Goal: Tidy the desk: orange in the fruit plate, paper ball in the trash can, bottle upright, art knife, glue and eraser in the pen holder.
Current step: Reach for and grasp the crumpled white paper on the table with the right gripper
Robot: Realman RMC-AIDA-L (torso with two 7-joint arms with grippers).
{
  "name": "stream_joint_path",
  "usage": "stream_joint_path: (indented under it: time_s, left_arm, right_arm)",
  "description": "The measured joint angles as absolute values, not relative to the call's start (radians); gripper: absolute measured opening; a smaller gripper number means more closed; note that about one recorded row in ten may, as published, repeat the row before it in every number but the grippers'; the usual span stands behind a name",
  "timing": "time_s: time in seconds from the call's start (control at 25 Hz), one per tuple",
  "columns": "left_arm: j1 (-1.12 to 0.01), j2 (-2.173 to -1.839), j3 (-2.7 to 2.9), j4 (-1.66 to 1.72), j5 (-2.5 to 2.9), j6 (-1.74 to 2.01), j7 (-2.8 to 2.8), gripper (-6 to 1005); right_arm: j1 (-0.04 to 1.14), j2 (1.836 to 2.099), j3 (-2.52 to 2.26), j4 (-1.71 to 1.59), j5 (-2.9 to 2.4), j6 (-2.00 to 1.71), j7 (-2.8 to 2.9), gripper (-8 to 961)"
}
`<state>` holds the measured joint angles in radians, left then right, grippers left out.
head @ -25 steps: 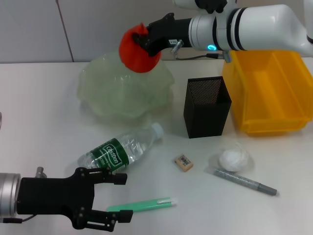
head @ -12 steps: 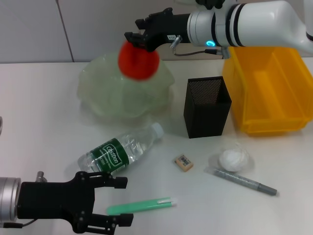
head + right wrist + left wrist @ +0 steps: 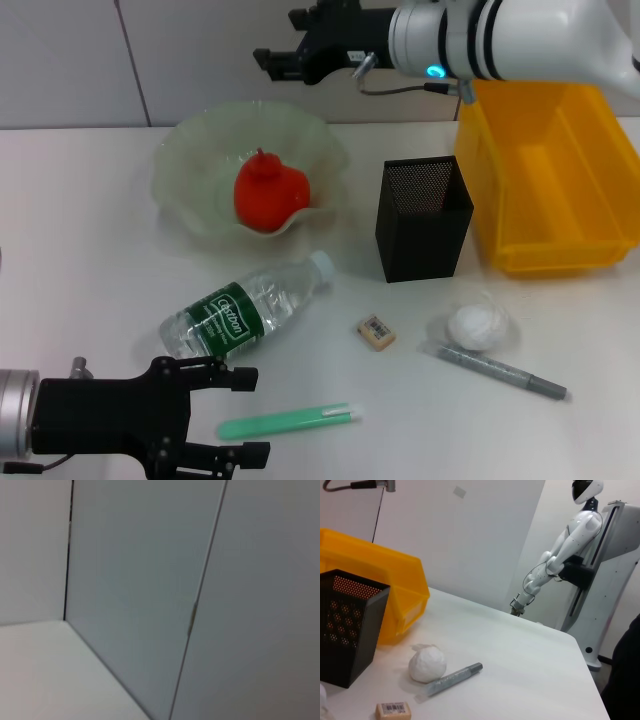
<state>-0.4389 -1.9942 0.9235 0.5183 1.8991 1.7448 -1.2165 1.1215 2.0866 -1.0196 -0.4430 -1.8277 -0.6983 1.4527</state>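
A: From the head view, what can be read?
B: Only the bottle point(image 3: 243, 309), lying on its side on the desk point(image 3: 90, 250); its green label has white script I can't make out for certain. The eraser point(image 3: 375, 332) carries a barcode sticker.

A: And the arms?
B: The right gripper point(image 3: 278, 38) is raised above the far rim of the fruit plate point(image 3: 180, 180), fingers spread and holding nothing. The orange point(image 3: 270, 194) sits inside that plate. The left gripper point(image 3: 245, 415) hovers low at the near edge, fingers apart, empty, just beside a green glue stick point(image 3: 288, 421).

A: The left wrist view?
B: The pen holder point(image 3: 349, 625), the yellow trash can point(image 3: 385, 570) behind it, the paper ball point(image 3: 427, 663) touching a grey art knife point(image 3: 451, 679), and the eraser's barcode.

A: Right wrist view?
B: Only wall panels and a corner of white surface.
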Motion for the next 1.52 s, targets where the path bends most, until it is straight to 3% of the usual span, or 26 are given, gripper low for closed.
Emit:
stream_joint_path:
  time_s: [0.12,0.2,0.48,0.52,0.56,0.6,0.64,0.72,0.8,0.92,1.2,1.52]
  left_arm:
    - [-0.437,-1.994,0.923,0.518,1.900,1.746,-1.216,860]
    - [-0.437,-2.001,0.924,0.518,1.916,1.747,-1.215,860]
    - [-0.437,-2.019,0.925,0.519,1.925,1.746,-1.205,860]
    - [-0.437,-2.025,0.925,0.519,1.926,1.744,-1.202,860]
    - [-0.437,-2.033,0.923,0.519,1.926,1.742,-1.196,860]
    - [-0.437,-2.033,0.923,0.519,1.926,1.742,-1.196,860]
    - [-0.437,-2.041,0.921,0.519,1.926,1.741,-1.187,860]
    - [-0.437,-2.046,0.919,0.519,1.927,1.741,-1.177,860]
    - [-0.437,-2.057,0.915,0.518,1.927,1.732,-1.156,860]
    - [-0.436,-2.058,0.915,0.514,1.927,1.726,-1.155,860]
    - [-0.434,-2.059,0.914,0.508,1.921,1.710,-1.150,860]
    - [-0.448,-2.066,0.913,0.506,1.905,1.672,-1.143,860]
  right_arm:
    - [1.072,2.087,-1.025,-0.495,-1.756,-0.741,1.452,685]
    - [0.931,2.082,-1.019,-0.612,-1.576,-0.928,1.452,685]
    - [0.722,2.065,-1.014,-0.722,-1.392,-1.275,1.429,684]
    - [0.680,2.056,-1.013,-0.738,-1.379,-1.340,1.429,684]
    - [0.608,2.031,-1.010,-0.756,-1.375,-1.461,1.449,684]
    - [0.608,2.031,-1.010,-0.756,-1.375,-1.461,1.449,684]
    - [0.559,2.004,-1.004,-0.760,-1.380,-1.543,1.474,684]
    - [0.532,1.989,-1.001,-0.760,-1.382,-1.583,1.488,684]
    - [0.423,1.943,-0.977,-0.759,-1.395,-1.710,1.508,685]
    - [0.361,1.935,-0.920,-0.761,-1.466,-1.793,1.506,684]
    - [0.314,1.944,-0.798,-0.772,-1.678,-1.869,1.503,685]
    - [0.296,1.984,-0.689,-0.796,-1.874,-1.780,1.415,681]
